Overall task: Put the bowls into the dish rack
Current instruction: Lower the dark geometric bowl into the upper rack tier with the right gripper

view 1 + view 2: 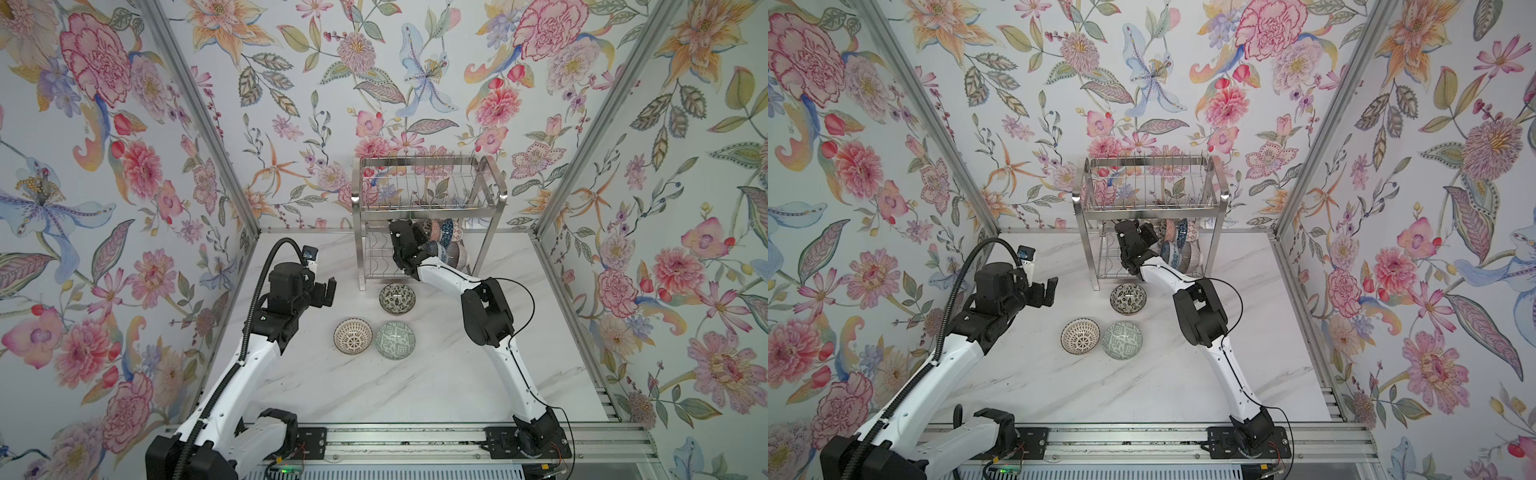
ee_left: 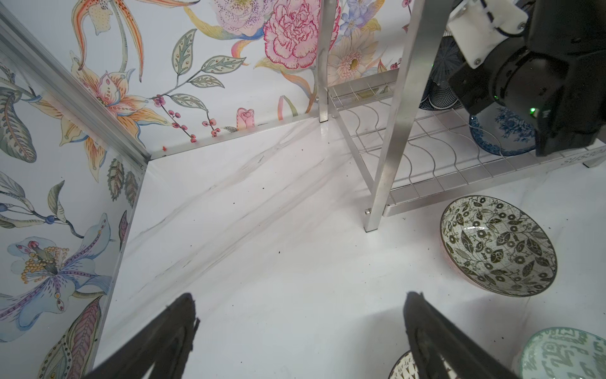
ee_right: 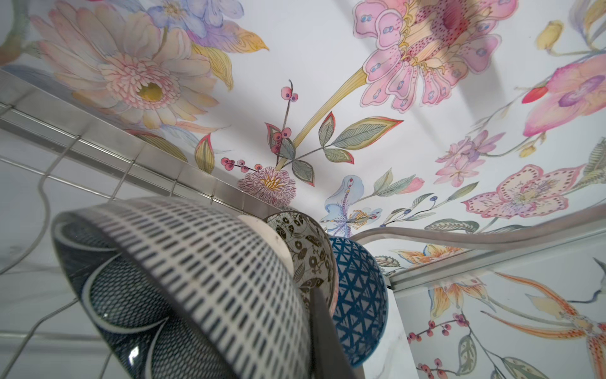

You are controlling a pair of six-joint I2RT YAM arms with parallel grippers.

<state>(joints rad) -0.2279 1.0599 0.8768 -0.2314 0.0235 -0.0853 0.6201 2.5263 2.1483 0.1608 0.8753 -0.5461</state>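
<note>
Several bowls [image 1: 448,231] inside dish rack [image 1: 374,214].

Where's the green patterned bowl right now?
In both top views the green bowl sits on the table near the middle, just right of the brown lattice bowl and in front of the black-leaf bowl.

Robot lab cell, floral-papered panels [image 1: 104,166], aluminium frame posts [image 1: 197,110], marble-look tabletop [image 1: 374,386], 2 arms [image 1: 513,365] on a rail [image 1: 415,436]

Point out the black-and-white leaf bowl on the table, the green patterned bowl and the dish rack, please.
black-and-white leaf bowl [image 1: 397,298], in a top view, centre of its inside.
green patterned bowl [image 1: 395,340], in a top view, centre of its inside.
dish rack [image 2: 395,131], left wrist view, flat front leg.
</note>
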